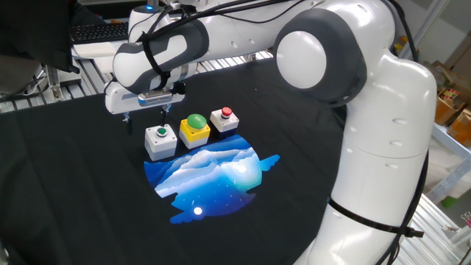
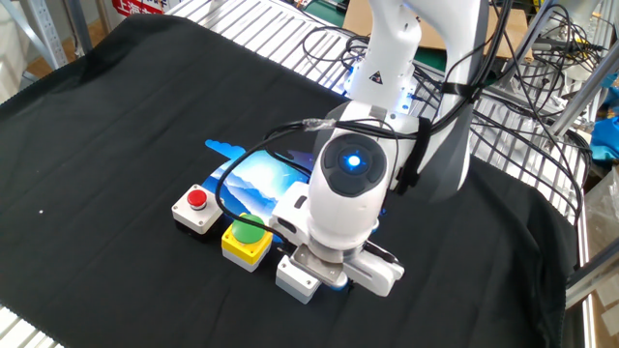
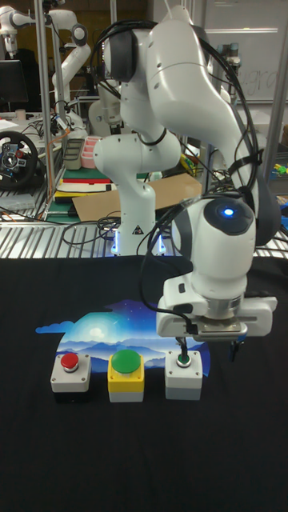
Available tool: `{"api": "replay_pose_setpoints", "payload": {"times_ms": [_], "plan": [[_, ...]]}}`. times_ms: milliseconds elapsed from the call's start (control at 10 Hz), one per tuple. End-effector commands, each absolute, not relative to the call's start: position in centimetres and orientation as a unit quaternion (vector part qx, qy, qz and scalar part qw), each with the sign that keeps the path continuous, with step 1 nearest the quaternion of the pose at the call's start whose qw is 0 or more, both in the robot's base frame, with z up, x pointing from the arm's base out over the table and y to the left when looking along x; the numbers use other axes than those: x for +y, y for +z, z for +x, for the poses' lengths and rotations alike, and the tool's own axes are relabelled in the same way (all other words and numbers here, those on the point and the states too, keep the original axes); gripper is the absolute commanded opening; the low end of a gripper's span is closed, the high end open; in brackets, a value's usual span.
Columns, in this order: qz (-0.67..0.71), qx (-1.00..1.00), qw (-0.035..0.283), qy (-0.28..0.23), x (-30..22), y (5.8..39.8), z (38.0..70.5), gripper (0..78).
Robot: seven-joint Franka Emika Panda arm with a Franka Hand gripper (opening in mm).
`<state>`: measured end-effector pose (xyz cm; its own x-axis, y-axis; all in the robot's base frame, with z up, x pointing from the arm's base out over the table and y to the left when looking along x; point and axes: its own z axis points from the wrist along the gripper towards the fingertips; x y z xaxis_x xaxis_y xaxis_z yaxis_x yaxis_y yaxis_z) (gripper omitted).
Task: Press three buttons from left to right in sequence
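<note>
Three buttons stand in a row on the black cloth. Leftmost is a grey-white box with a small green button (image 1: 160,140) (image 3: 183,373). In the middle is a yellow box with a big green dome (image 1: 195,126) (image 2: 246,240) (image 3: 126,374). Last comes a white box with a red button (image 1: 225,118) (image 2: 197,209) (image 3: 70,374). My gripper (image 1: 145,118) (image 3: 209,349) hangs open over the grey-white box, one finger (image 3: 183,346) straight above its green button. I cannot tell whether it touches. In the other fixed view the hand hides that box's button.
A blue and white landscape-print patch (image 1: 213,173) lies on the cloth beside the boxes. The arm's white links (image 1: 383,147) rise at the right. Metal grating and loose cables (image 2: 522,87) border the cloth, and a keyboard (image 1: 96,32) sits beyond the far edge.
</note>
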<state>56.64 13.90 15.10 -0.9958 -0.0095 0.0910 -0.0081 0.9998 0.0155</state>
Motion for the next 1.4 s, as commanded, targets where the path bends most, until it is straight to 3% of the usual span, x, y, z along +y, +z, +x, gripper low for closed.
{"api": "replay_pose_setpoints", "payload": {"times_ms": [100,1400], "plan": [[0.006,-0.999,0.044,-0.016,13.97,14.93,56.15,77.5],[0.003,-0.999,0.041,-0.017,13.92,14.24,55.97,77.5]]}}
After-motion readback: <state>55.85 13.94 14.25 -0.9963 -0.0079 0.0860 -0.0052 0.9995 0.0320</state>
